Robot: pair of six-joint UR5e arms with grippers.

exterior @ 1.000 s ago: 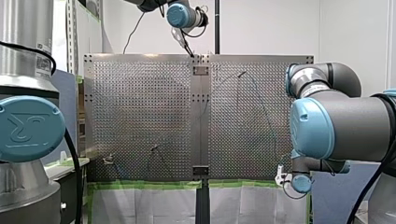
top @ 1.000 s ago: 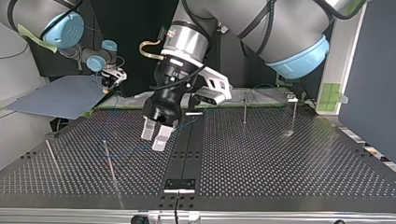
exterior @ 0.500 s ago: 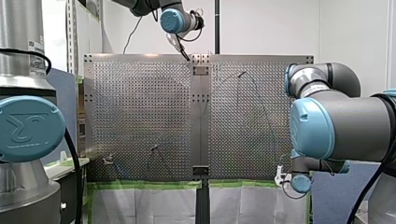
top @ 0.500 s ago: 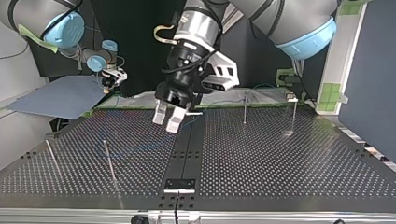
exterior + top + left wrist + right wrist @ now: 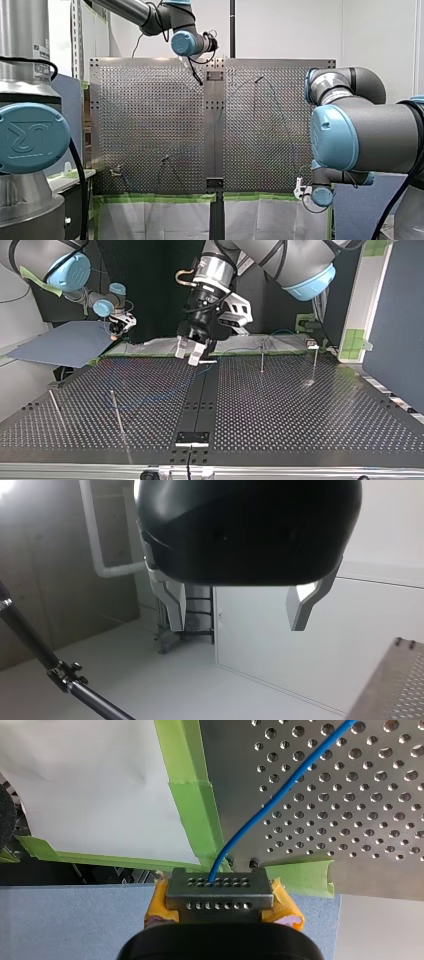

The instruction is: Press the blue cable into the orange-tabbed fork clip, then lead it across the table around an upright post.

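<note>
Clamping thin blue cable point(image 5: 280, 795) in yellow-padded right gripper point(image 5: 220, 887); holding angular, metal-fingered left gripper point(image 5: 237, 622) spread wide, gripping nothing.

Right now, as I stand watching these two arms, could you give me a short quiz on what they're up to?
1. Multiple choice: my right gripper is shut on A) a bolt, B) the blue cable, C) nothing.
2. True or false: my left gripper grips the cable too.
3. Fill in: the tape along the table edge is ___ in colour.
Key: 1 B. 2 False: its fingers are open with nothing between them. 3 Green.
</note>
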